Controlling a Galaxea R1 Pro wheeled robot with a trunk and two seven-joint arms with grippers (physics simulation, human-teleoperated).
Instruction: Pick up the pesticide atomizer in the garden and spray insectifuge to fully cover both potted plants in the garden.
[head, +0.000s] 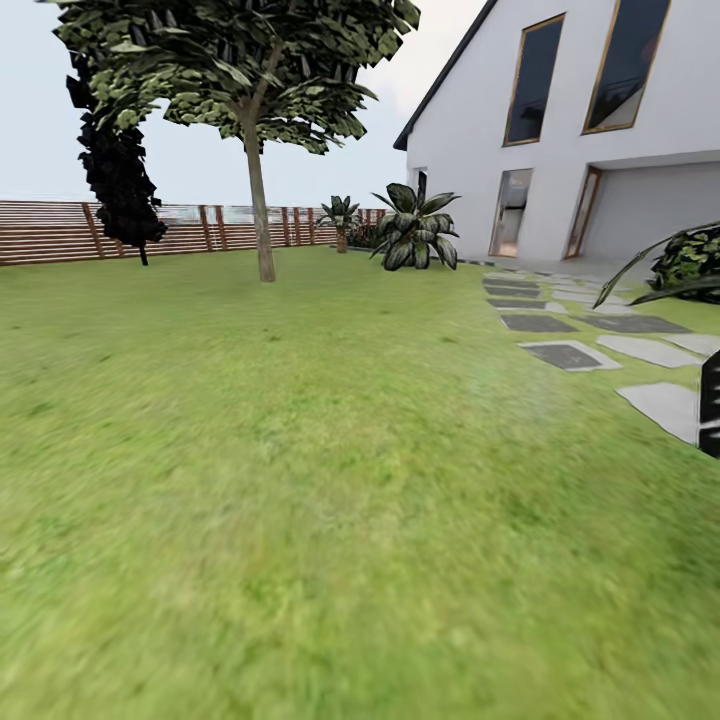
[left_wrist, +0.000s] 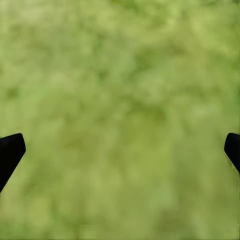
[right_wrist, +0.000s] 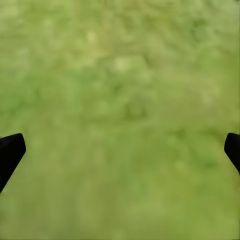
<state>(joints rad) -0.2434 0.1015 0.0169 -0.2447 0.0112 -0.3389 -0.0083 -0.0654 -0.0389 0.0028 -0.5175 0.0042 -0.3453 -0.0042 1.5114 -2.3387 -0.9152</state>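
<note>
I face the garden lawn (head: 300, 450), a wide stretch of green grass. The pesticide atomizer is out of view, and a potted plant is partly in view at the right edge. In the left wrist view my left gripper (left_wrist: 120, 150) hangs open over bare grass, its dark fingertips (left_wrist: 10, 150) far apart with nothing between them. In the right wrist view my right gripper (right_wrist: 120, 150) is open in the same way above the grass, and its fingertips (right_wrist: 10, 150) are empty too.
A tree (head: 258, 180) stands mid-lawn before a slatted brown fence (head: 50, 232). A large broad-leaved bush (head: 415, 232) and a small palm (head: 340, 218) grow near the white house (head: 600, 150). Grey stepping stones (head: 570, 355) run along the right. A dark plant pot cuts the right edge.
</note>
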